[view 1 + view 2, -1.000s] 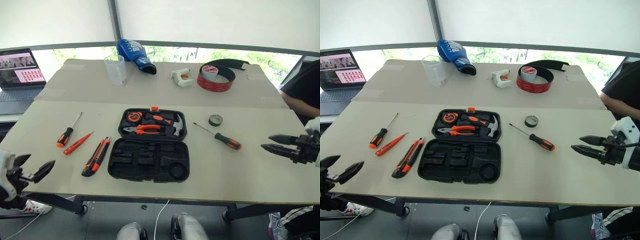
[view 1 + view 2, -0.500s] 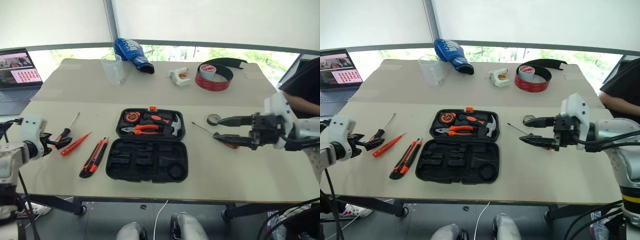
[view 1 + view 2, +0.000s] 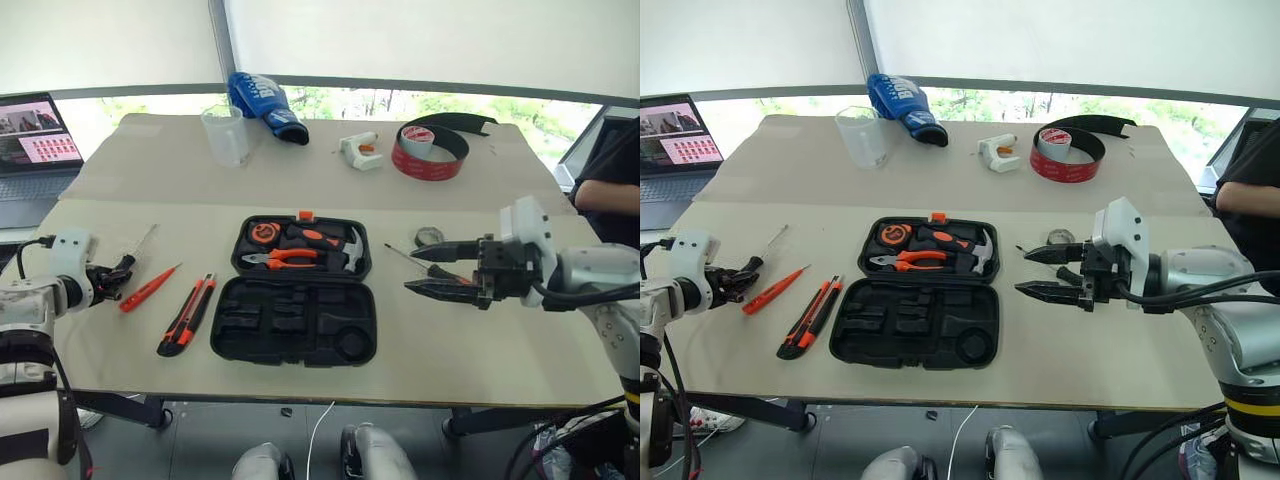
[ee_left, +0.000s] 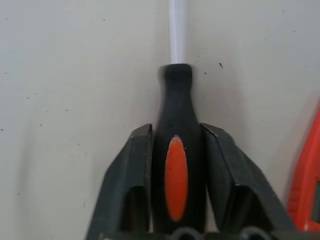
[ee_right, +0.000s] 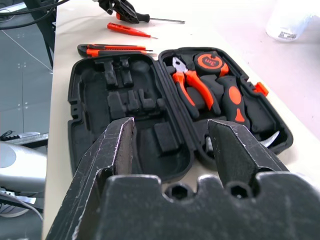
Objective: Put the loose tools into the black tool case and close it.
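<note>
The black tool case point(image 3: 232, 332) lies open mid-table, with pliers, a hammer and a tape measure in its far half and bare moulded slots in its near half. My left gripper point(image 3: 115, 272) is shut on the handle of an orange-and-black screwdriver point(image 4: 172, 165), whose shaft point(image 3: 146, 239) points away on the table. Beside it lie a thin red screwdriver point(image 3: 148, 288) and an orange-black utility knife point(image 3: 188, 316). My right gripper point(image 3: 410, 271) hangs open right of the case, over the second screwdriver point(image 3: 398, 252). A small dark tape roll point(image 3: 430, 237) sits just behind it.
A laptop point(image 3: 30, 150) stands at the far left. Along the back are a clear cup point(image 3: 225, 135), a blue bag point(image 3: 265, 105), a white glue gun point(image 3: 358, 150) and a big red-and-grey tape roll point(image 3: 430, 152). A person's dark sleeve point(image 3: 615, 185) is at the right edge.
My left gripper came forward from the table's near edge and shut on the left screwdriver's handle. My right gripper swung left from the table's right side to above the right screwdriver, still open.
</note>
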{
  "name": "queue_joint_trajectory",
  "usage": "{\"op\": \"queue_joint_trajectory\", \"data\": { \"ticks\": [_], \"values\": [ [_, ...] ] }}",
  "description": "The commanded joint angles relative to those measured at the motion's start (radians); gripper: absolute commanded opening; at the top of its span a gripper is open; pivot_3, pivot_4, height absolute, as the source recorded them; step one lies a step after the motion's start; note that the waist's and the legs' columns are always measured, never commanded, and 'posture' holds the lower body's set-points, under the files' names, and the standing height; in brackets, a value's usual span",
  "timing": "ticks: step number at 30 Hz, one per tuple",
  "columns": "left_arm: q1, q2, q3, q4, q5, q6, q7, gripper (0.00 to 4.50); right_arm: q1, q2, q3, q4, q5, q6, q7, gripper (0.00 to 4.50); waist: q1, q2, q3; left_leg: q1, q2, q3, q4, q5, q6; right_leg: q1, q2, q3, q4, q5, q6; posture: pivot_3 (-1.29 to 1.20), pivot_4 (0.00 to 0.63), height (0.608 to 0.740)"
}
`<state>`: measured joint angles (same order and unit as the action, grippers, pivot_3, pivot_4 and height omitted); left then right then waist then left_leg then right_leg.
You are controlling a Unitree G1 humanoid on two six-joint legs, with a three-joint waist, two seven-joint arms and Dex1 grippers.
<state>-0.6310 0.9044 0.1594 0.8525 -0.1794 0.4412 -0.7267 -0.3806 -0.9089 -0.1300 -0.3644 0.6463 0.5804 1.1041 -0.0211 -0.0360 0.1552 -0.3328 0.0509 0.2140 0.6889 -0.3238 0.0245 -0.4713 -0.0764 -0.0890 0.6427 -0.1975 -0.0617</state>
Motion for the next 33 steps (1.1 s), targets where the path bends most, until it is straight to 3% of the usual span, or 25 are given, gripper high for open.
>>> {"op": "queue_joint_trajectory", "data": {
  "ticks": [1,6,10,14,21,33],
  "values": [
    [-0.023,0.004,0.004,0.01,0.019,-0.036,-0.004,0.88,-0.008,-0.011,-0.038,-0.032,0.02,0.0,-0.007,3.3,-0.001,0.0,0.0,0.0,0.001,-0.004,0.003,0.0,0.0,0.0,0.0,0.001,0.001,0.0,0.0,0.0,0.15,0.73],
    [-0.088,-0.014,0.022,-0.256,-0.062,-0.046,-0.121,0.88,0.038,-0.044,-0.048,-0.049,0.06,0.05,0.026,3.3,0.014,-0.007,0.002,-0.004,0.001,-0.01,0.008,0.0,0.0,0.0,-0.001,-0.001,0.004,0.0,0.0,0.0,0.15,0.73],
    [-0.022,-0.051,-0.046,-0.56,-0.143,-0.056,-0.31,0.88,0.088,-0.045,-0.035,-0.056,0.016,0.01,0.02,3.3,0.028,-0.008,0.001,-0.008,0.0,-0.014,0.012,0.0,0.001,0.0,-0.002,-0.004,0.004,0.001,-0.001,0.0,0.15,0.73],
    [0.021,-0.066,-0.163,-0.711,-0.143,-0.038,-0.427,0.88,0.095,-0.036,-0.032,-0.051,-0.005,0.0,0.002,3.3,0.021,-0.008,0.001,-0.008,-0.001,-0.014,0.013,0.0,0.001,0.0,-0.001,-0.004,0.004,0.001,0.0,0.0,0.15,0.73],
    [-0.002,-0.1,-0.362,-0.648,0.001,-0.27,-0.569,0.88,0.144,-0.021,-0.023,-0.085,-0.02,-0.002,-0.025,3.3,0.018,-0.008,0.001,-0.008,0.0,-0.018,0.013,0.002,0.0,0.0,0.001,-0.004,0.005,-0.002,0.002,0.0,0.15,0.73],
    [-0.16,-0.189,-0.431,-0.374,0.127,-0.523,-0.646,0.88,0.207,0.008,-0.059,-0.157,0.007,0.021,-0.1,3.3,0.028,-0.008,0.001,-0.015,0.0,-0.024,0.017,0.003,0.004,0.0,0.0,-0.007,0.003,0.0,-0.001,0.0,0.15,0.73]
  ]
}}
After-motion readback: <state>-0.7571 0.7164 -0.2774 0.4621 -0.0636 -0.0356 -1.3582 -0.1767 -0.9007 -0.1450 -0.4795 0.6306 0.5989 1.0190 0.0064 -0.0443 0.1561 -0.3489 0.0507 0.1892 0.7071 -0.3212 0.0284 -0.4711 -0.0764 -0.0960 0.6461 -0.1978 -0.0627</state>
